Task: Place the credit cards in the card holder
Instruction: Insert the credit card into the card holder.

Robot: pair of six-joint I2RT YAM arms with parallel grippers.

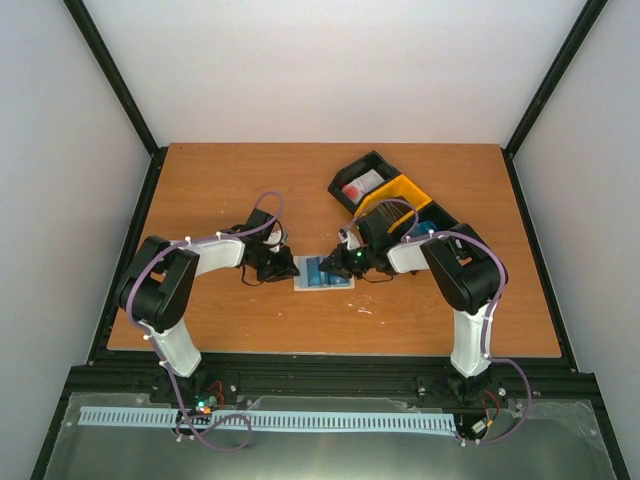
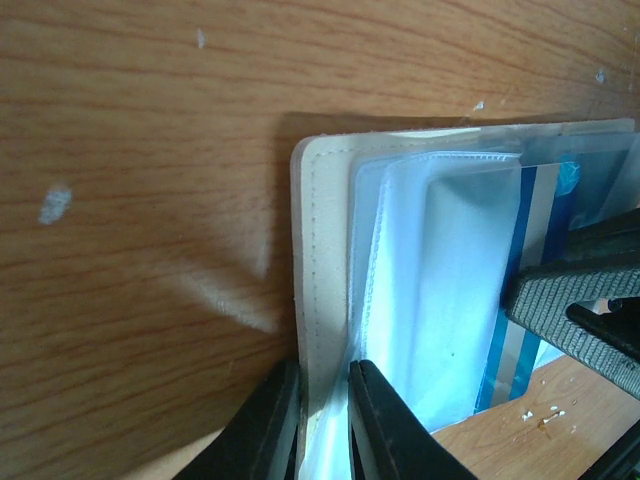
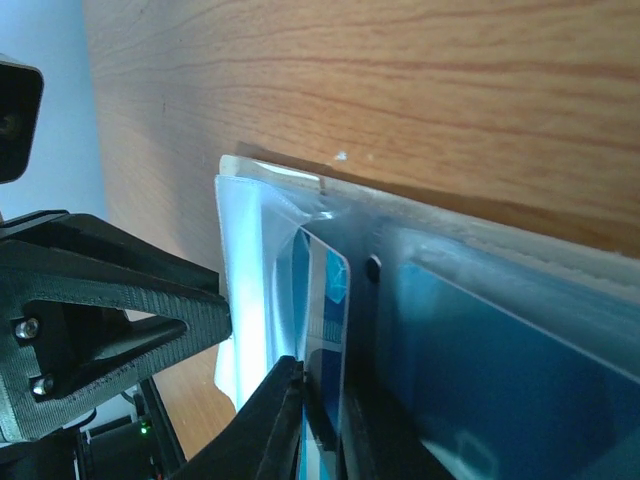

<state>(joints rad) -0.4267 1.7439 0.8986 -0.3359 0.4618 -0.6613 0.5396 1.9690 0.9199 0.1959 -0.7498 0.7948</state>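
The card holder lies open on the table between my two grippers, beige outside with clear plastic sleeves inside. My left gripper is shut on the holder's beige left edge, with its fingers on either side of that edge. My right gripper is shut on a blue credit card held on edge, its front end inside a clear sleeve. Another blue card sits behind plastic on the holder's right half. The right gripper's finger shows beside the card in the left wrist view.
A black bin with a red-and-white item, a yellow bin and another black bin stand behind the right arm. The left gripper's body is close to the holder in the right wrist view.
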